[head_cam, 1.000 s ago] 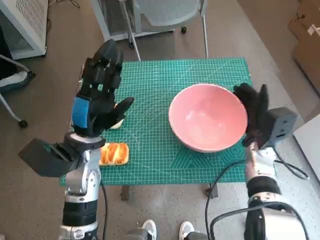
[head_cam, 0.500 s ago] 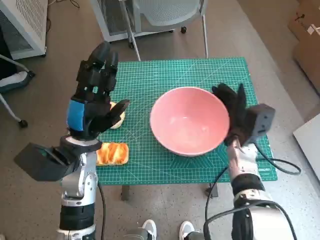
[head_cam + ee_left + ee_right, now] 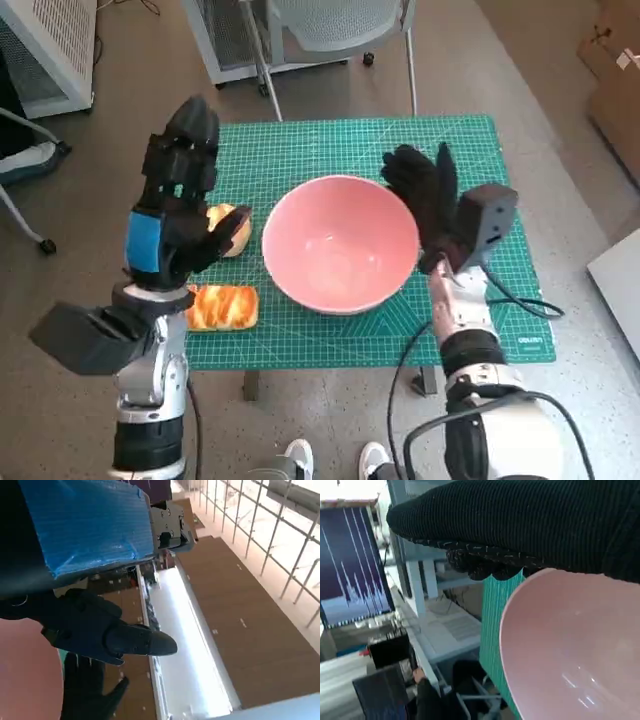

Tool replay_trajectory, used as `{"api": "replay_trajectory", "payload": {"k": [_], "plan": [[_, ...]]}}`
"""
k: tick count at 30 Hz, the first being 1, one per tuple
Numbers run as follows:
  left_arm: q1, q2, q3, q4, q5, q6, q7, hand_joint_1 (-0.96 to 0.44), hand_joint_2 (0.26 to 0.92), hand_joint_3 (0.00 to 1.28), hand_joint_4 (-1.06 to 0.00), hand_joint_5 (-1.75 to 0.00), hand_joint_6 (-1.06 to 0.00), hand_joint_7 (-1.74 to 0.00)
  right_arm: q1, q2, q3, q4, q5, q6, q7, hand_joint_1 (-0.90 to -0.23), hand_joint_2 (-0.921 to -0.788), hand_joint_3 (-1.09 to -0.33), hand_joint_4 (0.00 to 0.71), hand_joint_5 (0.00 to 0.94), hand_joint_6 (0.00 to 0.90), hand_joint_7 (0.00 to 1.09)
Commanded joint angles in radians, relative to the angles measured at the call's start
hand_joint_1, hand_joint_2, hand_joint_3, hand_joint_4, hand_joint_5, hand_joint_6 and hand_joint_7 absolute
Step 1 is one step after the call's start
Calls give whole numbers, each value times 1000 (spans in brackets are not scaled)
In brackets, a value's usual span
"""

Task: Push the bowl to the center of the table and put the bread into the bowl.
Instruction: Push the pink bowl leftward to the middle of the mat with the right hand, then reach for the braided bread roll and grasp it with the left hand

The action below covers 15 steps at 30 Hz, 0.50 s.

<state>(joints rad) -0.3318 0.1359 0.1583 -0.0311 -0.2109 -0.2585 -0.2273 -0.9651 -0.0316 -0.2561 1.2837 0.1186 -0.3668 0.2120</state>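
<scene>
Right hand (image 3: 425, 200) spread flat on bowl's (image 3: 340, 243) right rim | left hand (image 3: 180, 205) empty, fingers apart, bread (image 3: 220, 307) just near-side beneath it

This looks like a robotics lab or a research office, not a home. The small table (image 3: 300, 150) is covered by a green cutting mat (image 3: 330, 150) with a printed grid, a thing of workshops. Around it stand a wheeled office chair (image 3: 330, 30) and white perforated metal cabinets (image 3: 50, 40) on a plain brown floor (image 3: 130, 110). A cardboard box (image 3: 612, 60) lies at the side. In the right wrist view a monitor (image 3: 352, 565) shows a signal graph above a desk (image 3: 450, 630) with papers and cables, and a person's hand (image 3: 420, 677) is near it.
</scene>
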Motion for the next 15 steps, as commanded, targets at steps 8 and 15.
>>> {"api": "replay_trajectory", "payload": {"k": [8,15], "plan": [[43,22,21,-52,9,-7,24,-550,921,227,-54,-5,1,-427,9,-87,6,-107,0,-113,46,-326,-921,-602,284,3,375,2],[57,68,47,-73,22,-6,19,-552,921,204,-57,-5,1,-435,33,-139,-27,-212,59,-277,140,-344,-921,-560,275,1,373,1]]}}
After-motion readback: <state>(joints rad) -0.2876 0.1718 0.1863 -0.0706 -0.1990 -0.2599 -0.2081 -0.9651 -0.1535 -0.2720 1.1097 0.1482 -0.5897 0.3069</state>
